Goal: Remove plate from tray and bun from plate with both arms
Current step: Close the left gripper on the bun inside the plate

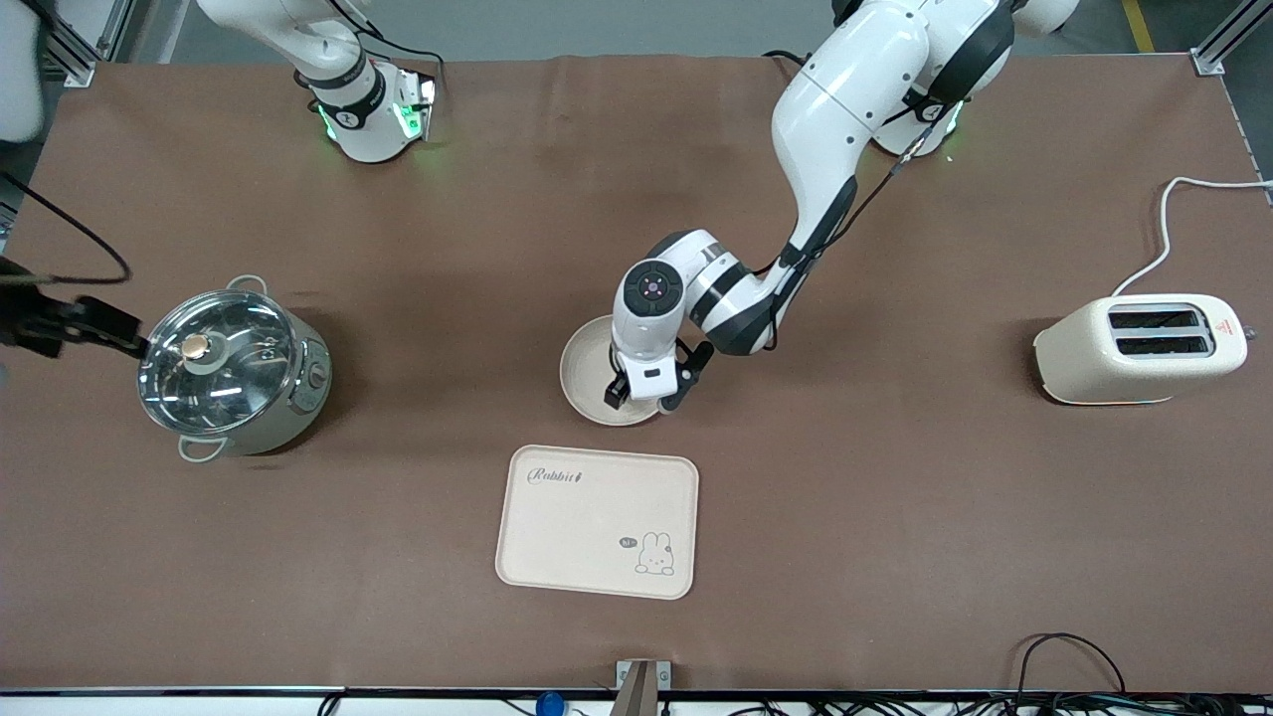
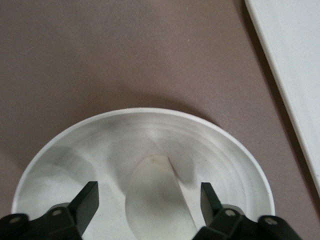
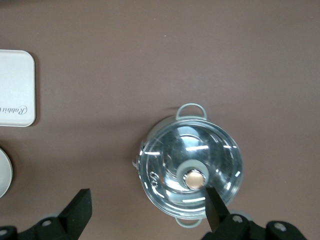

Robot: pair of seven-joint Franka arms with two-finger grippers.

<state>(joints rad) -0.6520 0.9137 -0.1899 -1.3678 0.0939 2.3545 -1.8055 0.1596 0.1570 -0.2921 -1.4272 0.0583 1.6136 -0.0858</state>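
Note:
The cream plate (image 1: pixel 587 363) lies on the table mid-way, just farther from the front camera than the tray. In the left wrist view the plate (image 2: pixel 125 130) holds the pale half-moon bun (image 2: pixel 155 200). In the front view the bun is hidden under the left hand. My left gripper (image 1: pixel 651 398) is low over the plate, open, with its fingers on either side of the bun (image 2: pixel 150 192) and not touching it. My right gripper (image 3: pixel 147 197) is open and empty, high over the lidded pot, and shows as a dark shape (image 1: pixel 117 336) beside it.
A cream rectangular rabbit tray (image 1: pixel 597 522) lies nearer the front camera than the plate. A steel pot with a glass lid (image 1: pixel 234 373) stands toward the right arm's end. A cream toaster (image 1: pixel 1144 348) with a white cord stands toward the left arm's end.

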